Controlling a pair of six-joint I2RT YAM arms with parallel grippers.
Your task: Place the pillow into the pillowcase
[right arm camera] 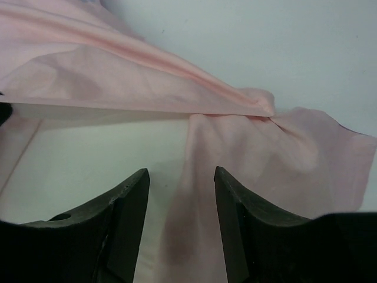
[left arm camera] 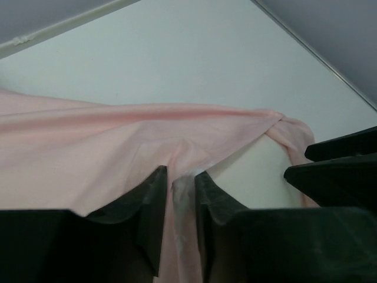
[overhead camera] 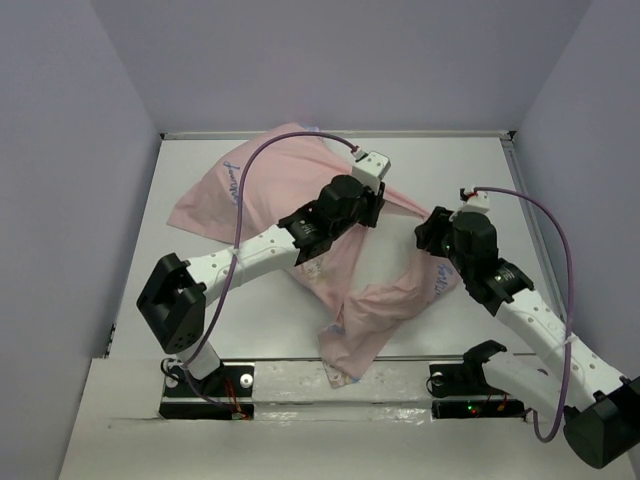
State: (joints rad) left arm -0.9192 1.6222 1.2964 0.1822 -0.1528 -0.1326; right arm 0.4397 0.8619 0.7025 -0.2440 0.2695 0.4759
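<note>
The pale pink pillowcase (overhead camera: 262, 188) lies rumpled across the table from back left to the front middle. My left gripper (overhead camera: 380, 208) is shut on a raised fold of it, seen pinched between the jaws in the left wrist view (left arm camera: 181, 174), and the fabric (left arm camera: 88, 147) is pulled taut. My right gripper (overhead camera: 428, 232) is open just right of that; its jaws (right arm camera: 181, 174) hover over loose pink fabric (right arm camera: 277, 153), holding nothing. The pillow is mostly hidden by the case; a plain white patch under the lifted cloth (right arm camera: 88, 153) (left arm camera: 253, 171) seems to be it.
Grey walls close in the white table (overhead camera: 470, 170) on the left, back and right, with a rail along the back edge (overhead camera: 400, 133). My right gripper's dark fingers (left arm camera: 341, 168) show close by in the left wrist view. The case's front corner (overhead camera: 345, 365) reaches the near edge.
</note>
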